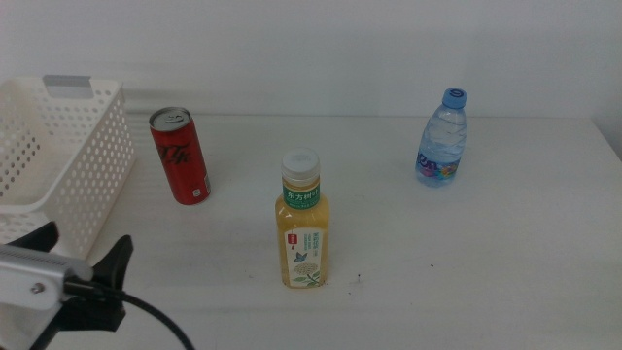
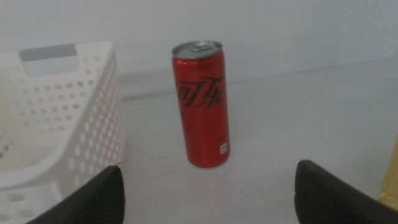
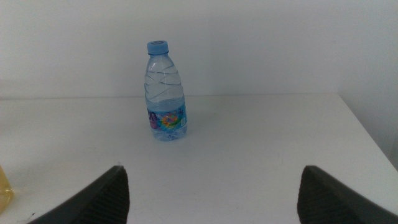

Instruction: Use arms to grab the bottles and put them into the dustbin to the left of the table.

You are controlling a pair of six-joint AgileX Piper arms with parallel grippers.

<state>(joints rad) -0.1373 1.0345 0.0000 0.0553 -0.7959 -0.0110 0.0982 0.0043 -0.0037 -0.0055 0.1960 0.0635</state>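
Left gripper (image 2: 208, 193) sits raised at the near-left of the plain white tabletop (image 1: 505, 262), jaws spread wide, holding nothing. Slim red cola can (image 2: 201, 104) stands upright straight ahead between the jaw lines, long axis vertical, just beside the white perforated plastic basket (image 1: 73, 160). Left arm is nearer. Right gripper (image 3: 211, 193) is also spread, empty, facing the small clear blue-capped water bottle (image 3: 166, 91); the can looks the likely first grab.

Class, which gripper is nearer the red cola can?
Left. The left gripper sits open just in front of the cola can, beside the basket. The right gripper faces the water bottle, across the table.
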